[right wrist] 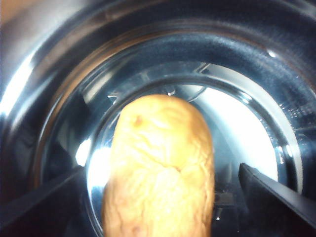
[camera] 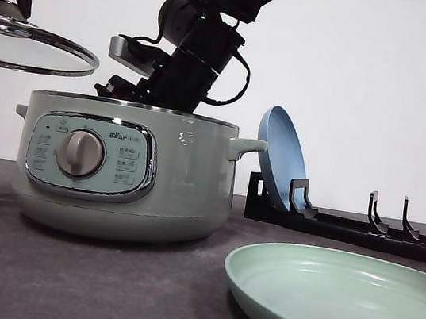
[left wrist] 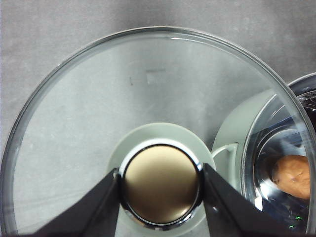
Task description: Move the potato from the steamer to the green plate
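The pale green steamer (camera: 115, 169) stands open at the left of the table. Inside its shiny bowl (right wrist: 237, 64) lies the orange-brown potato (right wrist: 158, 143), which the left wrist view also catches (left wrist: 293, 175). My right gripper (right wrist: 161, 170) has reached down into the pot and is open, a finger on either side of the potato with gaps between. My left gripper (left wrist: 161, 185) is shut on the knob of the glass lid (camera: 29, 48) and holds it in the air left of the pot. The green plate (camera: 335, 306) lies at the front right.
A blue plate (camera: 281, 158) leans upright in a black dish rack (camera: 363, 230) behind the green plate, right of the steamer. The right arm (camera: 193, 52) slants down over the pot's rim. The table is dark grey.
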`<action>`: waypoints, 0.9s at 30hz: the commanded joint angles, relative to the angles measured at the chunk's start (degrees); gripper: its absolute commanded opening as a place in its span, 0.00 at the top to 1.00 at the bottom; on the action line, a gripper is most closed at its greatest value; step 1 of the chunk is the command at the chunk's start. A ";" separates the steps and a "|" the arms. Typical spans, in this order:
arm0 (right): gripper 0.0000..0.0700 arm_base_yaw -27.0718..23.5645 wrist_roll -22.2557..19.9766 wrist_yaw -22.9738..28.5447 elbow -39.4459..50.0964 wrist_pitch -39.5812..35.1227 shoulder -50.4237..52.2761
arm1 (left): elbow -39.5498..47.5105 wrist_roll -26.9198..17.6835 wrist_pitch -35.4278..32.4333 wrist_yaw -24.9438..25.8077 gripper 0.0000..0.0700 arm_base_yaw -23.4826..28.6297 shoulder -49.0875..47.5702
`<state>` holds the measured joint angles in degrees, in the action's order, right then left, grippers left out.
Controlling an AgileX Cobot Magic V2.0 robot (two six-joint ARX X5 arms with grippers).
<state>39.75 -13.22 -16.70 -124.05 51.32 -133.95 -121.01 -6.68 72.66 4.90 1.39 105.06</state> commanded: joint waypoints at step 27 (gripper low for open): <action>0.71 -3.51 3.24 0.27 -16.26 29.05 14.86 | -2.75 0.28 -1.51 0.62 1.00 0.15 0.09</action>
<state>36.17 -11.18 -16.46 -139.60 76.86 -119.58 -121.01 -6.66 72.65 4.93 1.39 105.06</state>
